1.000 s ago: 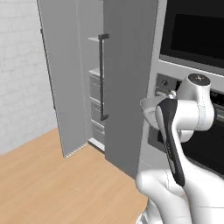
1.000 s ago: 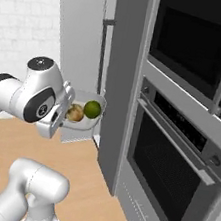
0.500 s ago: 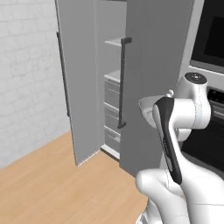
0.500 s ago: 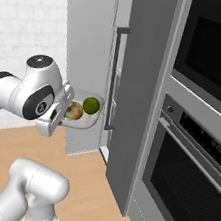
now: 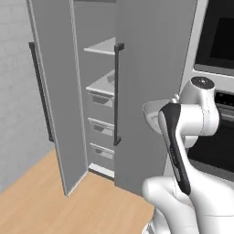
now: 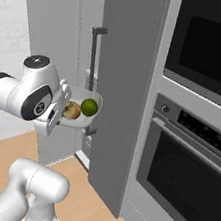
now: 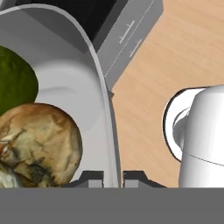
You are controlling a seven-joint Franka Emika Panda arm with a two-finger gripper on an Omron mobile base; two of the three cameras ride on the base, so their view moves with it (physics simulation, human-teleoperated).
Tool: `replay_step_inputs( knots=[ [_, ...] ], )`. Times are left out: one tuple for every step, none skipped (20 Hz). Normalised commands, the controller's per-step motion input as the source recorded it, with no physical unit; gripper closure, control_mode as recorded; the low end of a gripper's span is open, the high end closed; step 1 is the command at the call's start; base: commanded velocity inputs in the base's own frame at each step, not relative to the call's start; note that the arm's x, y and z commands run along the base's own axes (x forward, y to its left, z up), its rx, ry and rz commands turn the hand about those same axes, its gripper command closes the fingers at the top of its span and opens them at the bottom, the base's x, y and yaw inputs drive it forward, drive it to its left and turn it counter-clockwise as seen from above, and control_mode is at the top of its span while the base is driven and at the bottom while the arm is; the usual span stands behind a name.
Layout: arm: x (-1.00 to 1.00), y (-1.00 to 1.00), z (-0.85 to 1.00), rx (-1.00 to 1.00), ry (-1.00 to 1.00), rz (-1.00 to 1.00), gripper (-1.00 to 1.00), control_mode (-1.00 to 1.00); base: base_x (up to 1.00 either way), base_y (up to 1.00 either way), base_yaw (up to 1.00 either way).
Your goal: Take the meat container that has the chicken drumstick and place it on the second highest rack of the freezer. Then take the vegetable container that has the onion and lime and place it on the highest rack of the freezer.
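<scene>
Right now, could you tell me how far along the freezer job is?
Looks done: the freezer door is open, and something small sits on its second-highest shelf, too unclear to identify. In hand: the gripper is shut on the rim of the vegetable container, carrying the onion and lime. Left: setting it on the highest rack.

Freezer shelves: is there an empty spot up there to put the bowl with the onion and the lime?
In the left base view, the freezer's top shelf looks bare between its walls. The next shelf down has a small pale thing at its back; its front is free. Below, drawers fill the space. The bowl, held at its rim, holds the onion and lime.
</scene>
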Motion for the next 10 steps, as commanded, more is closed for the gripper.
replay_step_inputs(
  knots=[
    [0.0,0.0,0.0,0.0,0.0,0.0,1.0,1.0,0.25,0.86,-0.56],
    [0.0,0.0,0.0,0.0,0.0,0.0,1.0,1.0,0.21,0.82,-0.52],
    [0.0,0.0,0.0,0.0,0.0,0.0,1.0,1.0,0.1,0.78,-0.47],
    [0.0,0.0,0.0,0.0,0.0,0.0,1.0,1.0,0.01,0.79,-0.44],
    [0.0,0.0,0.0,0.0,0.0,0.0,1.0,1.0,0.03,0.79,-0.44],
    [0.0,0.0,0.0,0.0,0.0,0.0,1.0,1.0,0.04,0.81,-0.45],
    [0.0,0.0,0.0,0.0,0.0,0.0,1.0,1.0,0.0,0.79,-0.43],
    [0.0,0.0,0.0,0.0,0.0,0.0,1.0,1.0,0.0,0.78,-0.42],
    [0.0,0.0,0.0,0.0,0.0,0.0,1.0,1.0,0.0,0.76,-0.41],
    [0.0,0.0,0.0,0.0,0.0,0.0,1.0,1.0,0.0,0.78,-0.41]
  ],
)
